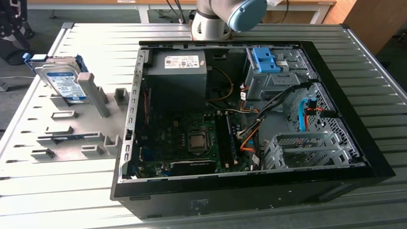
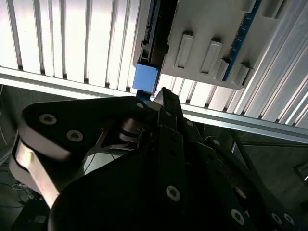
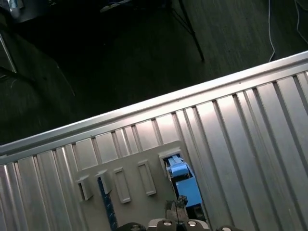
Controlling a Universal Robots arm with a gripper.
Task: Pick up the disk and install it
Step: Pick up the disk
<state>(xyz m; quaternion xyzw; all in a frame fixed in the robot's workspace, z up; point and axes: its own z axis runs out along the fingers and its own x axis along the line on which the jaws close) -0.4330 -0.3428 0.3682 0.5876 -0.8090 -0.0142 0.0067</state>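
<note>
The disk (image 1: 60,78) stands on edge in a grey slotted rack (image 1: 76,138) on the exterior view's left, a silver drive with a white-and-blue label and a blue carrier frame. In both wrist views the rack (image 3: 139,178) (image 2: 211,38) appears from above, with the disk's blue carrier (image 3: 182,180) (image 2: 145,78) showing at one slot. My gripper (image 2: 163,94) (image 3: 177,204) hangs well above that blue carrier, apart from it, shut with nothing in it. The arm's lower joint (image 1: 219,16) rises at the table's far side.
An open black computer case (image 1: 248,186) lies on the ribbed metal table (image 1: 57,205), with a grey power supply (image 1: 178,71), a bare blue bracket (image 1: 264,59) and a metal drive cage (image 1: 305,148) inside. The table edge (image 3: 144,108) and dark floor lie just beyond the rack.
</note>
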